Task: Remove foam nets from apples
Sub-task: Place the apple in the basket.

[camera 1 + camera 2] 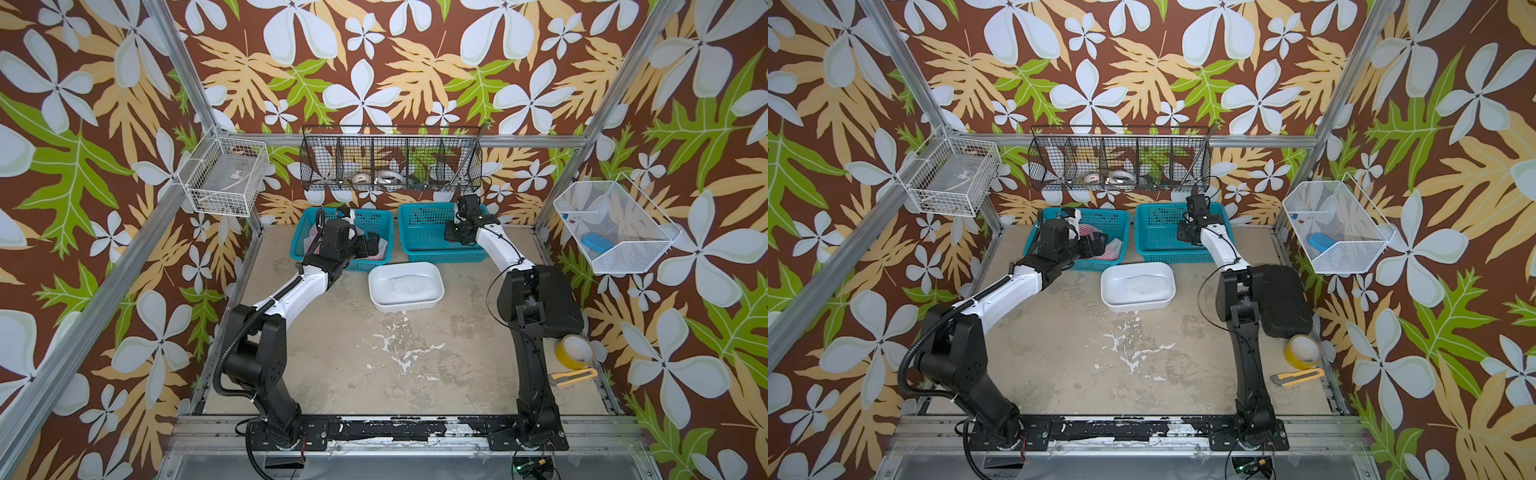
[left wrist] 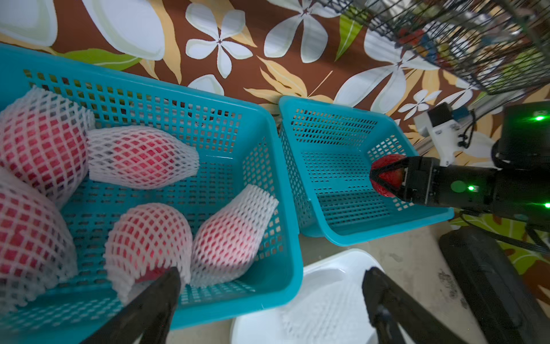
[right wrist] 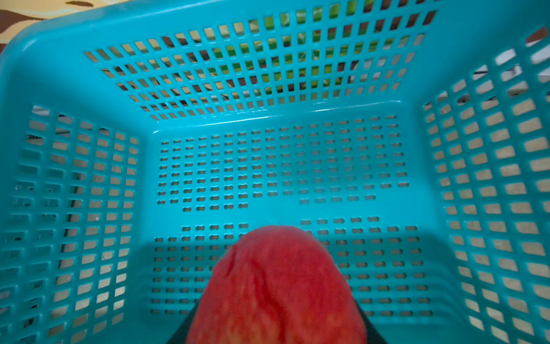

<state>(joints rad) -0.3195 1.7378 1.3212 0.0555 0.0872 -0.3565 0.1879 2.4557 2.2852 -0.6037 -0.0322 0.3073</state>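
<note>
Several apples in white foam nets (image 2: 148, 238) (image 2: 143, 156) lie in the left teal basket (image 1: 307, 216). My left gripper (image 2: 272, 274) is open and empty, above that basket's front rim and the white tray (image 1: 374, 291). In both top views it hangs well above the basket (image 1: 374, 245) (image 1: 1096, 245). One empty foam net (image 1: 411, 286) (image 1: 1144, 286) lies in the tray. My right gripper (image 2: 387, 175) (image 1: 453, 232) is shut on a bare red apple (image 3: 276, 286) inside the otherwise empty right teal basket (image 1: 424, 232).
A black pad (image 1: 557, 299), a yellow tape roll (image 1: 573, 351) and a yellow utility knife (image 1: 573, 378) lie at the table's right side. A black wire basket (image 1: 390, 162) hangs on the back wall. White wire baskets (image 1: 224, 174) (image 1: 615, 226) hang on the side walls.
</note>
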